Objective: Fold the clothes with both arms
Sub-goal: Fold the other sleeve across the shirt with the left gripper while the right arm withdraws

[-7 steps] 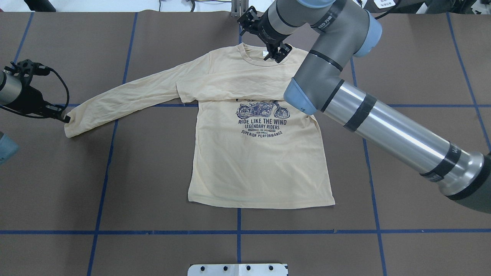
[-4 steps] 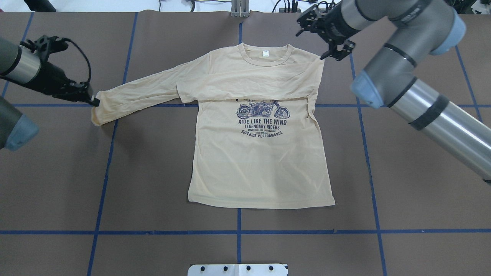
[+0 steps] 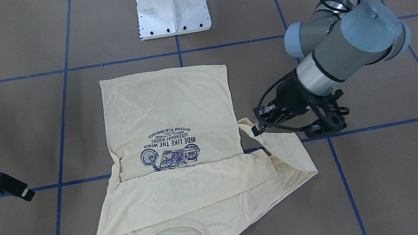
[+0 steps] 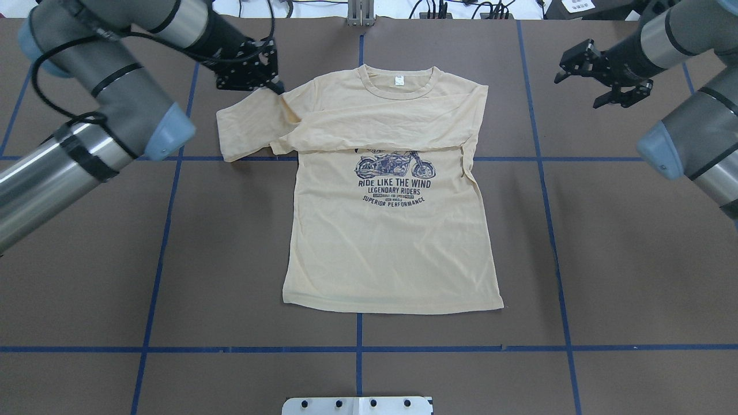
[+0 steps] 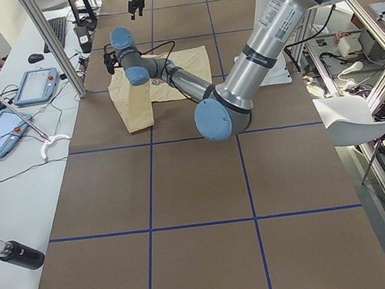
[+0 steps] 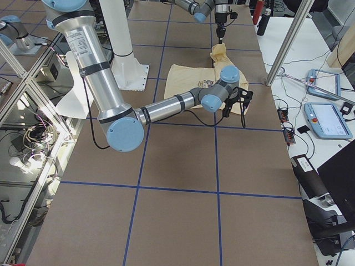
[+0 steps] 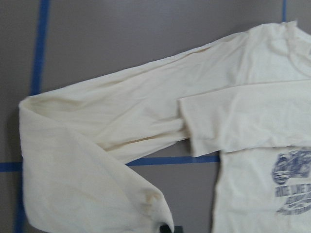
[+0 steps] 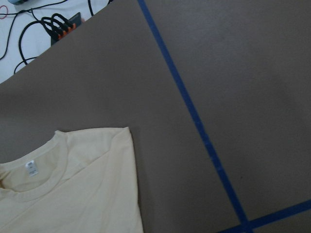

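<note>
Nearest the robot, the white pedestal base [image 4: 357,405] sits at the tabletop [image 4: 230,259] edge. Just beyond it the T-shirt [image 4: 392,248] lies flat, chest up, its hem towards the robot and its body unfolded.

Further out, above the motorcycle print [image 4: 395,173], the right sleeve [image 4: 375,129] lies folded across the chest. That half of the sleeve fold looks done.

The change is on the left side. A second ago the left sleeve [image 4: 248,129] stretched far out to the left, its cuff pinched low near the tabletop. Now the left gripper [image 4: 278,87] has carried that cuff inward to the shirt's left shoulder and remains clamped on it. The sleeve is doubled back on itself, its fold bulging just left of the body. I judge the second sleeve fold to be mid-way: the cuff still has to cross the chest and be laid down.

At the far edge, the collar and its neck label [image 4: 398,80] lie undisturbed. The right gripper [image 4: 620,95], which was over the collar a second ago, has pulled well clear to the right. Its jaws are parted and it holds nothing.
</note>
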`<state>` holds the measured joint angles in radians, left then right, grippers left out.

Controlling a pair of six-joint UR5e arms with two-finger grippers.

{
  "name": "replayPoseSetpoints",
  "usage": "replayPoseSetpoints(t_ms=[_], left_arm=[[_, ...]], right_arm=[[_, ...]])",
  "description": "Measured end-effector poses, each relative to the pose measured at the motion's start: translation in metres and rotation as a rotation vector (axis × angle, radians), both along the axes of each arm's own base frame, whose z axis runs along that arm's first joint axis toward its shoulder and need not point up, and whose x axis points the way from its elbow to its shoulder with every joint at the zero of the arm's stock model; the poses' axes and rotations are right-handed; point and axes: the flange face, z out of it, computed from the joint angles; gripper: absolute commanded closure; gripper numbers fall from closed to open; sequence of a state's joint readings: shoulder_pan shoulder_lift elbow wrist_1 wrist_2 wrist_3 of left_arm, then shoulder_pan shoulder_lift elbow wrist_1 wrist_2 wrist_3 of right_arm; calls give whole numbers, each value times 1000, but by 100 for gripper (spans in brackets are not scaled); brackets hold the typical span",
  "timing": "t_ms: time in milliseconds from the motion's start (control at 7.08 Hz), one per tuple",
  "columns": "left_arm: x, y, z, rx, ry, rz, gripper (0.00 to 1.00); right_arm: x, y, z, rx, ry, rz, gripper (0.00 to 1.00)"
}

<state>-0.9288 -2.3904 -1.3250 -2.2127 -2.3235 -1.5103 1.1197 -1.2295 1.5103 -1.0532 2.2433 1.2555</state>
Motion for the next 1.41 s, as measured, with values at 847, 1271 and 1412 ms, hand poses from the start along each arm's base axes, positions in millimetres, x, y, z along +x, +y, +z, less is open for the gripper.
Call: replayPoseSetpoints(t_ms=[847,1271,1412], left_arm=[[176,-25,-148,-133,60,-261,100],[220,-6,-160,-255,140,-376,100],[232,1,-163,-279,159,-399,100]], right_arm=[[35,36,105,59,100,-93,1],[35,38,116,63,110,-107,1],[33,36,115,66,110,-108,1]])
